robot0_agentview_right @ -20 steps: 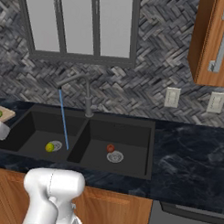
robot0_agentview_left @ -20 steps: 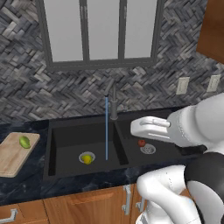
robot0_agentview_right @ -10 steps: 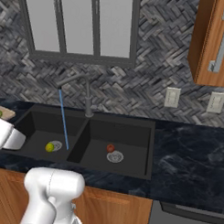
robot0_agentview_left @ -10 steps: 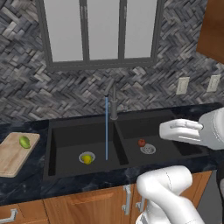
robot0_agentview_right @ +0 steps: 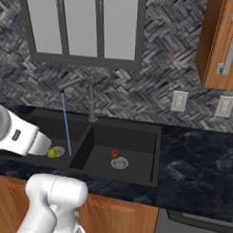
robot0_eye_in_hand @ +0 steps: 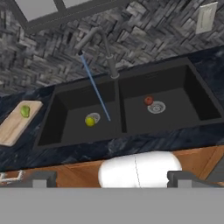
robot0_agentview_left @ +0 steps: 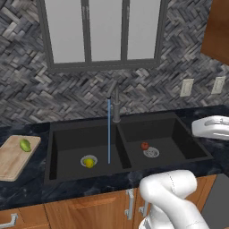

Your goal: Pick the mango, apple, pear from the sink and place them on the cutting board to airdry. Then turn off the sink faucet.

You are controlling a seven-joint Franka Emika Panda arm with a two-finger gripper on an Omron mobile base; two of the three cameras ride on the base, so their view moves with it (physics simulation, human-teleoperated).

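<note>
arm swung right; gripper (robot0_eye_in_hand: 109, 179) open; sink faucet (robot0_agentview_left: 114, 100) spout seemingly points left.

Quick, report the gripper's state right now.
Gripper: open, jaws wide apart, holding nothing.

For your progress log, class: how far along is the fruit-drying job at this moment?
Done: one green fruit lies on the cutting board. In hand: nothing; the gripper is open and empty, back from the sink. Left: the apple by the right drain, the yellow-green fruit on the left drain, and the faucet, whose water is running.
</note>
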